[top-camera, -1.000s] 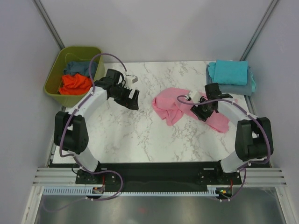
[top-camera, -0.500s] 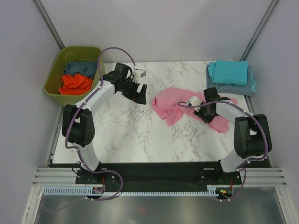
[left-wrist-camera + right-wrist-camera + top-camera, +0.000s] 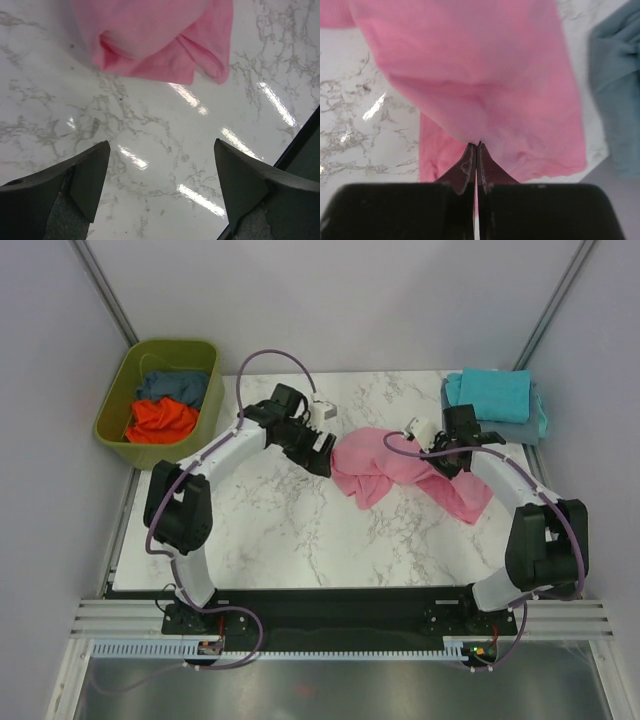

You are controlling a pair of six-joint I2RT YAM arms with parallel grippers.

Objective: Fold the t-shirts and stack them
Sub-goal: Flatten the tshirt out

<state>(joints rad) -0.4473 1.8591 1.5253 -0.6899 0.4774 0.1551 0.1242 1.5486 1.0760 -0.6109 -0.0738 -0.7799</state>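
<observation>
We log the pink shirt (image 3: 370, 465) crumpled just beside the folded stack (image 3: 490, 395). The right gripper (image 3: 477, 146) pinches a thin fold of it. The left gripper (image 3: 160, 150) gapes wide, just short of the cloth. Risk, we judge: so slight a pinch slips on lifting.

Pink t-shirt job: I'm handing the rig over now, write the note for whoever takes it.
Right gripper: shut, pinching the pink t-shirt.
Left gripper: open, empty, above the table beside that shirt's left end.
Done: turquoise t-shirt folded on a grey-blue t-shirt, far right corner.
Left: fold and stack the crumpled pink one; orange t-shirt and dark blue t-shirt lie in the green tub.
</observation>
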